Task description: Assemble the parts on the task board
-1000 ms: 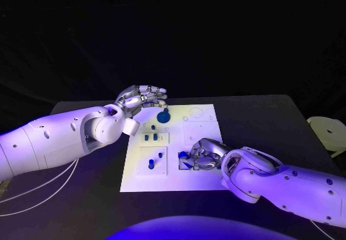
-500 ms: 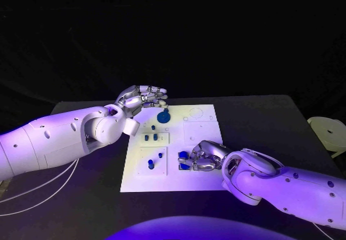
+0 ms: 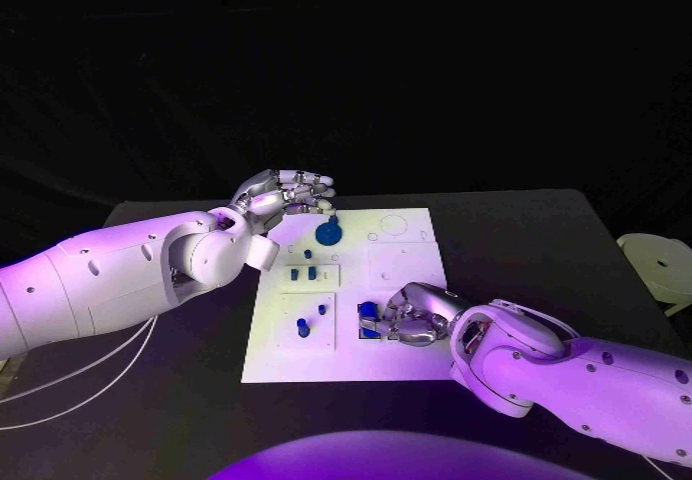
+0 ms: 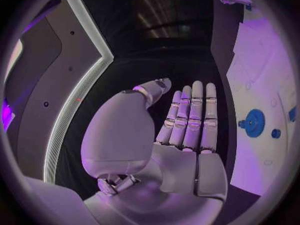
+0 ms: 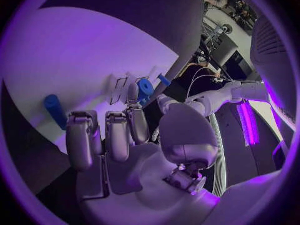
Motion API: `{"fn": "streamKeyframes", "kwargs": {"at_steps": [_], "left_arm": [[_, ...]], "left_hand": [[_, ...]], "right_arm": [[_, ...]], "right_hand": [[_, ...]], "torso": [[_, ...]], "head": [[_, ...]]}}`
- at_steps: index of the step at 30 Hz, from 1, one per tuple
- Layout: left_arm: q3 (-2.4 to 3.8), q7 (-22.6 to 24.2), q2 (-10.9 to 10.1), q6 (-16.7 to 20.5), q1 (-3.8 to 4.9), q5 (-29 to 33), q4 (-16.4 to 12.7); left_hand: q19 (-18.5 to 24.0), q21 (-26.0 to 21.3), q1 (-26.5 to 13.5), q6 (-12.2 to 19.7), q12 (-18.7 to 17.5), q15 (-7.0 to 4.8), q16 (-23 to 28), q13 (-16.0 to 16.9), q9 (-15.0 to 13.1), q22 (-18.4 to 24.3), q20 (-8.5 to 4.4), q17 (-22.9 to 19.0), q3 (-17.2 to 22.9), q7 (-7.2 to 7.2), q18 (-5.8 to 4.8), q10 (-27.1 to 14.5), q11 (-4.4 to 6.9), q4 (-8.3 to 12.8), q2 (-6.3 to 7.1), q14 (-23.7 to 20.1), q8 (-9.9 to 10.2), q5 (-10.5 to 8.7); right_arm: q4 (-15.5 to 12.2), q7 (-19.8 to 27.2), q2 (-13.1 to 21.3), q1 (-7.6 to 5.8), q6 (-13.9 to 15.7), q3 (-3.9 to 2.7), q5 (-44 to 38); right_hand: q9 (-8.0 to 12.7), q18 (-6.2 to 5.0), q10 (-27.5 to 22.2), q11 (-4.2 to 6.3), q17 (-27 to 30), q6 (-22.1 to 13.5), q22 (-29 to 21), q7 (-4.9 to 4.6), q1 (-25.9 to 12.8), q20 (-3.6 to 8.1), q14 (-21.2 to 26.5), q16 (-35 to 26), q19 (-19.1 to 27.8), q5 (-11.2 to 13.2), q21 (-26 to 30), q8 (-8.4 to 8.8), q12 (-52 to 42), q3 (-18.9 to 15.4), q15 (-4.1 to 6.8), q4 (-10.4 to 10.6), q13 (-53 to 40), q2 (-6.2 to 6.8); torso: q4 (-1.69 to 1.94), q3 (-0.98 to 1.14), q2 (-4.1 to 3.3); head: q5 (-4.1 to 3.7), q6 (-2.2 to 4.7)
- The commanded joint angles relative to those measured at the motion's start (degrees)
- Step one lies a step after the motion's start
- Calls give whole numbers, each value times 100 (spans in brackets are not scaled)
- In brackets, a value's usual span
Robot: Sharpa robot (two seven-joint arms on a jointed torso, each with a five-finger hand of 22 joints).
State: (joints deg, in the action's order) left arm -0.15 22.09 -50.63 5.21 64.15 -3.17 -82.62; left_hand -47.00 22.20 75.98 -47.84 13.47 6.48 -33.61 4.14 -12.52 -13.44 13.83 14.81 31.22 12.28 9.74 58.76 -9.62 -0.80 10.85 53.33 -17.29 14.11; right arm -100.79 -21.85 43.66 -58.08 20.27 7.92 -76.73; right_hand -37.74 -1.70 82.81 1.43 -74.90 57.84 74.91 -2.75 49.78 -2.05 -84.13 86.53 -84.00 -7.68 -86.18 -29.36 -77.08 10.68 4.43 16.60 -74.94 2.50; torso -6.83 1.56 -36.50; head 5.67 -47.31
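The white task board [image 3: 411,262] lies in the middle of the black table. A round blue gear [image 3: 329,234] [image 4: 254,122] sits near its far left corner. My left hand [image 3: 284,195] [image 4: 187,130] hovers above that corner, fingers stretched out and holding nothing. My right hand [image 3: 408,316] [image 5: 119,135] hovers over the board's near right part, fingers curled. Its fingertips are at a blue part [image 3: 368,310] [image 5: 145,89]; whether they grip it is hidden. A blue cylinder [image 5: 55,111] lies on the board beside that hand.
Small blue pegs [image 3: 300,272] stand in the board's left middle, and more [image 3: 303,326] sit nearer me. A pale round object [image 3: 656,265] stands off the table's right edge. Cables [image 3: 87,380] hang under my left arm.
My right hand has shifted slightly toward me over the board and stayed about as curled by the blue parts. The left hand has stayed where it was.
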Motion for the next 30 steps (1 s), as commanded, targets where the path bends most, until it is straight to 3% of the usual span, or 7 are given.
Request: {"fn": "streamKeyframes", "kwargs": {"at_steps": [1,4,6,15,17,30], "left_arm": [[4,30,1,-88,3,-13,-21],[4,30,-1,-90,3,-14,-24],[4,30,-1,-91,3,-14,-25],[4,19,-3,-96,3,-14,-26],[4,15,-3,-98,3,-14,-26],[4,6,1,-99,3,-21,-18]], "left_hand": [[-19,-31,-26,34,28,22,27,8,7,6,9,5,-12,107,55,-23,-3,-16,-31,-2,26,9],[-19,-31,-26,34,28,22,27,8,7,6,9,5,-12,107,55,-23,-3,-16,-31,-2,26,9],[-19,-31,-26,34,28,22,27,8,7,6,9,5,-12,107,55,-23,-3,-16,-31,-2,26,9],[-19,-31,-26,34,28,22,27,8,7,6,9,5,-12,107,55,-23,-3,-16,-31,-2,26,9],[-19,-31,-26,34,28,22,27,8,7,6,9,5,-12,107,55,-23,-3,-16,-31,-2,26,9],[-23,-41,-32,35,32,23,30,8,7,13,11,11,-12,108,56,-27,-4,-25,-37,-3,25,10]], "right_arm": [[-33,46,25,5,-176,2,-114],[-32,22,33,5,-227,2,-116],[-27,5,33,5,-250,2,-117],[10,-6,-9,5,-315,2,-89],[20,1,-38,5,-326,2,-69],[97,-3,-93,4,-299,1,-60]], "right_hand": [[-10,92,54,0,-739,-44,1406,14,243,48,-436,33,-453,-99,-31,-15,15,-19,41,-13,-327,-56],[-12,94,65,4,-755,-54,1409,17,534,51,-439,40,-457,-191,-42,-10,9,30,43,-41,-351,-120],[-10,95,69,3,-758,-62,1410,19,745,52,-440,41,-458,-18,-45,-3,10,126,45,-62,-363,-199],[8,95,90,6,-785,-70,1410,19,1239,52,-445,50,-458,71,-47,22,-7,374,46,-171,-410,-220],[18,96,92,6,-785,-69,1411,15,1367,51,-444,50,-459,336,-51,33,-2,498,47,-186,-420,-236],[21,95,94,5,-788,-66,1411,18,1399,51,-445,51,-459,402,-49,35,-2,550,44,-185,-424,-252]], "torso": [[-3,-4,0],[-2,-4,0],[2,-5,0],[4,-5,0],[4,-5,-1],[0,-10,2]], "head": [[11,-12],[10,-16],[8,-18],[19,-26],[20,-27],[41,-37]]}}
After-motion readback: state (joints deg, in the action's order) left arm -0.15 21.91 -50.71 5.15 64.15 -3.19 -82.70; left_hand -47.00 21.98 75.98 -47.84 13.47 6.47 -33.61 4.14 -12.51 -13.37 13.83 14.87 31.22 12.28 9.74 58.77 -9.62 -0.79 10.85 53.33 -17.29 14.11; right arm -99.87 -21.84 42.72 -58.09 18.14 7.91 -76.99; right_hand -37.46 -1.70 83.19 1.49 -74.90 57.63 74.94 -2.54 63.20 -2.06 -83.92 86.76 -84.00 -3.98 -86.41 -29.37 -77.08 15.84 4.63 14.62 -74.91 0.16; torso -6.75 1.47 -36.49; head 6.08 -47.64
